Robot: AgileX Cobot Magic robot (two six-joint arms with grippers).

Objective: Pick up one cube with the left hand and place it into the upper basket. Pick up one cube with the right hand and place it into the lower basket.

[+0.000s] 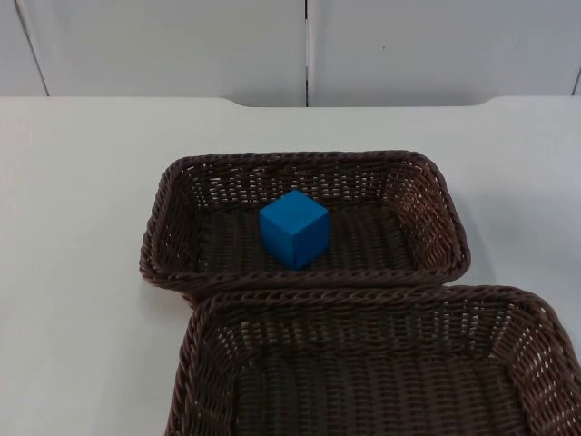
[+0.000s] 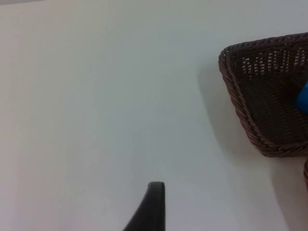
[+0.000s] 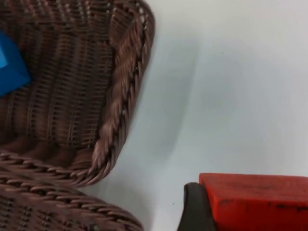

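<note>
Sitting in the upper basket (image 1: 172, 238), near its middle: blue cube (image 1: 294, 228), one corner toward the camera. Lower basket (image 1: 204, 354) butts against the upper one's near rim, rims touching. Both on the white bench (image 1: 73, 227). Right gripper (image 3: 226, 207) hovers over bare bench just beside the upper basket's right wall, fingers (image 3: 192, 209) clamped on a red cube (image 3: 255, 199); blue cube edge visible in that basket from the right wrist view. Left gripper (image 2: 151, 207) over bare bench, well left of the upper basket; its fingers are part open.
</note>
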